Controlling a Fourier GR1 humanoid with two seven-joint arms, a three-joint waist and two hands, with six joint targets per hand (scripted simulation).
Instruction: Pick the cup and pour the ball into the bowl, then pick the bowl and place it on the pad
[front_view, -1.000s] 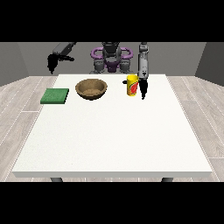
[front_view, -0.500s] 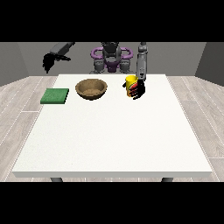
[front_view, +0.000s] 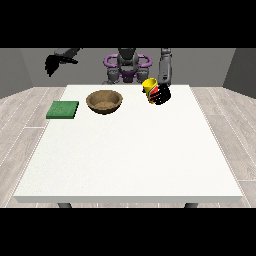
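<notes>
A yellow cup (front_view: 149, 85) with red markings is lifted off the table and tilted, its mouth turned toward the view's left. The hand at the view's right (front_view: 161, 94) is curled round the cup's lower part. The ball is not visible. A brown wooden bowl (front_view: 104, 101) rests on the table left of the cup, apart from it. A green square pad (front_view: 63, 109) lies flat near the table's left edge. The hand at the view's left (front_view: 53, 63) is raised high above and beyond the table's far left corner, holding nothing.
The large white table (front_view: 130, 155) stretches toward the camera. The robot's torso (front_view: 127, 65) stands behind the far edge. Grey plank floor surrounds the table.
The hand at the view's right has closed on the cup, raised it off the table and tilted it toward the bowl. The hand at the view's left rose slightly.
</notes>
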